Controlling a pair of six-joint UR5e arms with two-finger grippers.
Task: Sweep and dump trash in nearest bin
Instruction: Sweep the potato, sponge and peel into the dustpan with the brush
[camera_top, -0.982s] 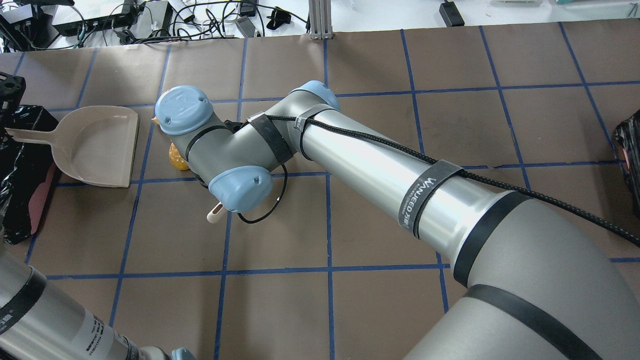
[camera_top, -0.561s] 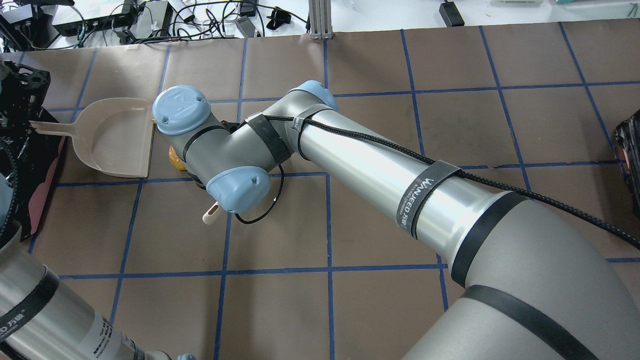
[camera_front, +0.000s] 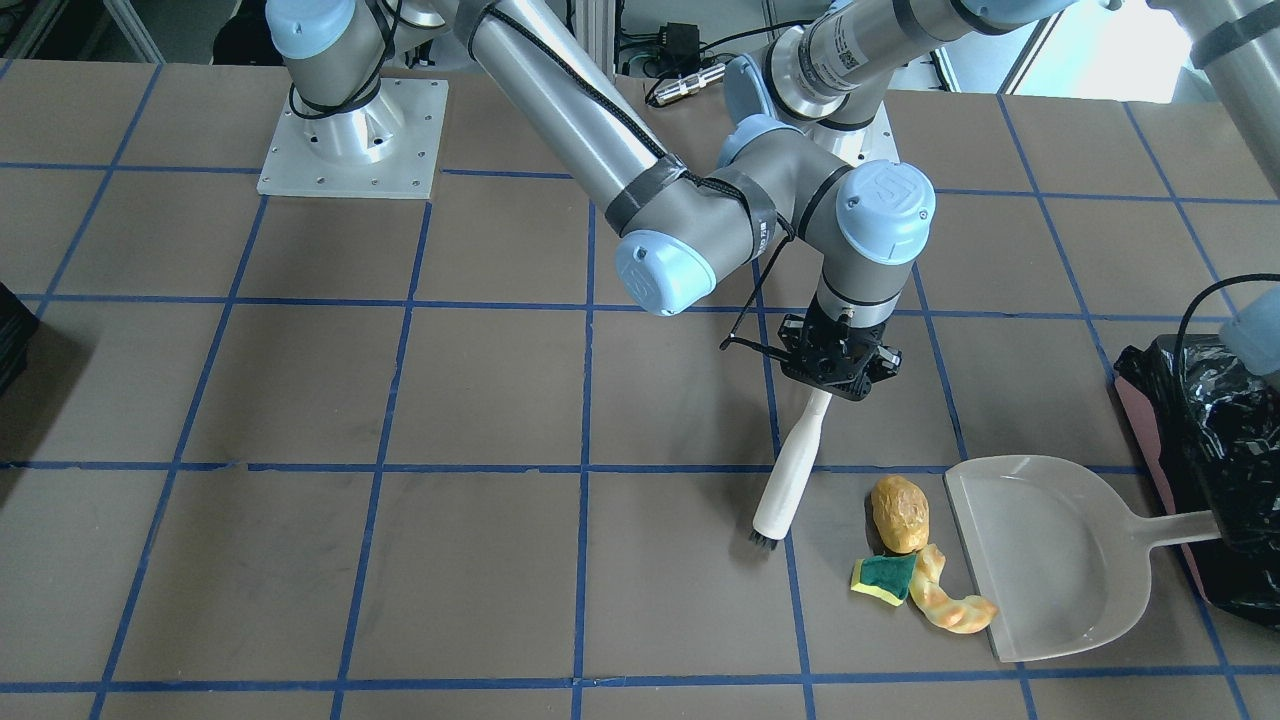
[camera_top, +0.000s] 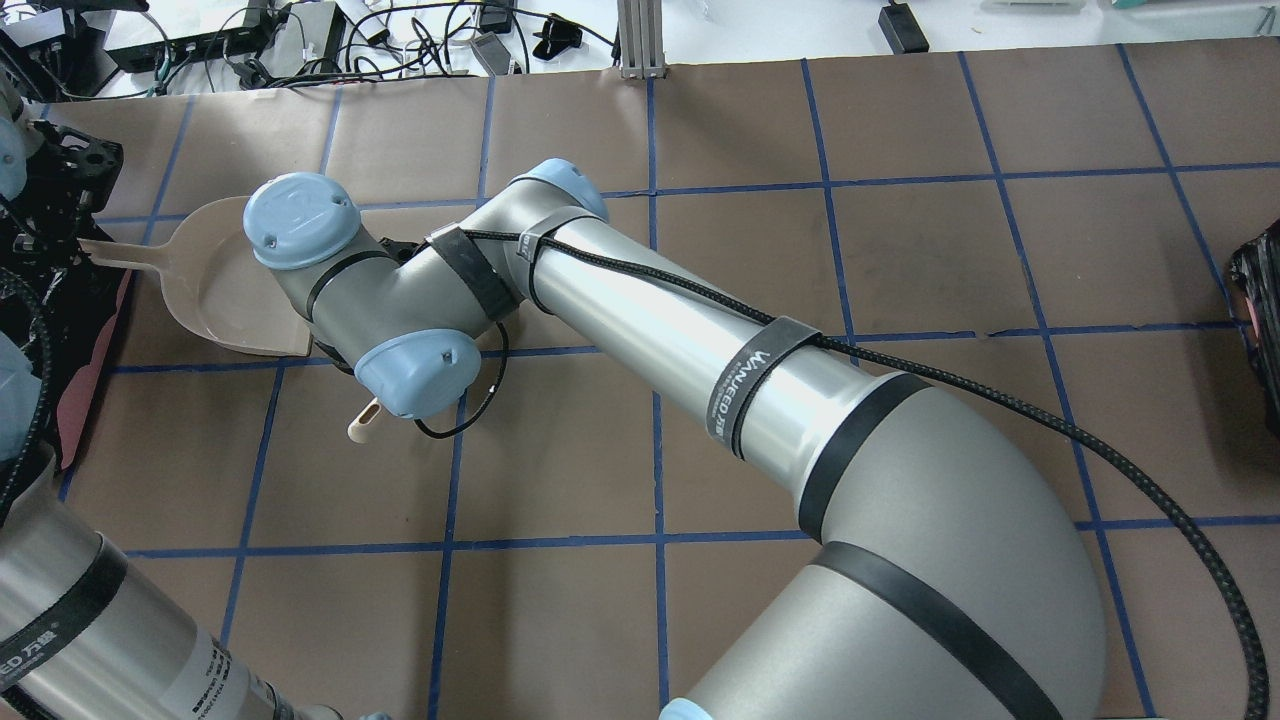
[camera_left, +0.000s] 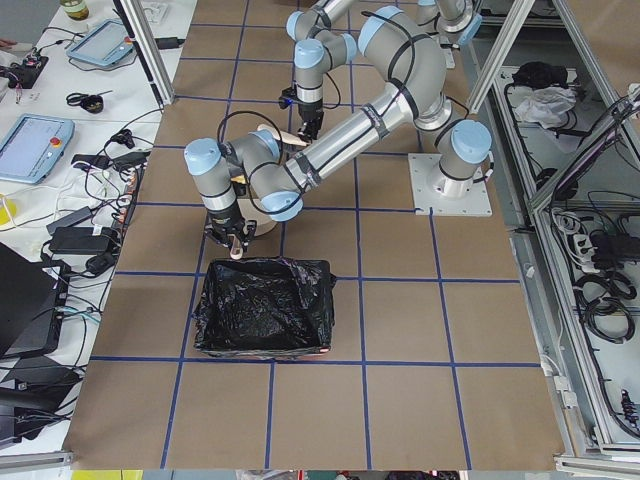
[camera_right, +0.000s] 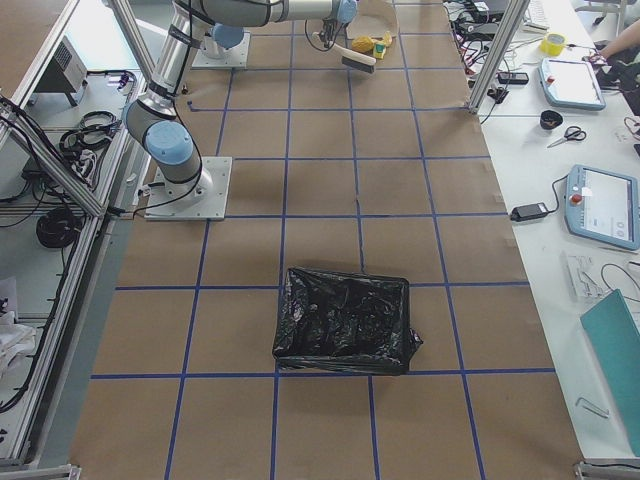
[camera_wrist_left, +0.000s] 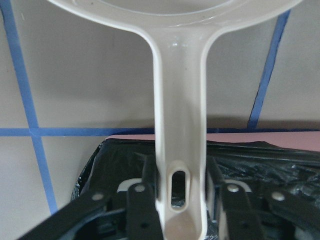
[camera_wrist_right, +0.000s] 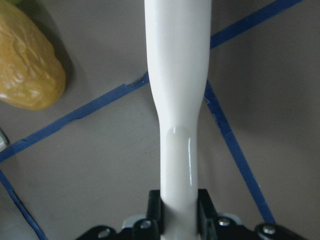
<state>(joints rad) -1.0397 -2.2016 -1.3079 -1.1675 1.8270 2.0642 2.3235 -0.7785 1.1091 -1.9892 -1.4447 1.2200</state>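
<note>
With the right claw (camera_front: 838, 362) clamping the brush (camera_front: 788, 485) and the left claw (camera_wrist_left: 180, 195) gripping the dustpan (camera_front: 1060, 570) handle by the bin (camera_front: 1215, 440), the trash (camera_front: 899, 515) is lying unswept on the bench (camera_front: 400, 560) at the pan's lip, leaving sweeping and dumping undone.

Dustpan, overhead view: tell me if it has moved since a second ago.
Yes. The dustpan slid rightward in that view, its lip now reaching the vertical blue tape line.

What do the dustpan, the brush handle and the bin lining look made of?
Dustpan: likely moulded plastic, off-white, semi-gloss, with soft highlights. Brush handle: glossy white plastic, judging by its sharp reflection streak. Bin lining: thin black plastic film, crinkled and shiny.
</note>
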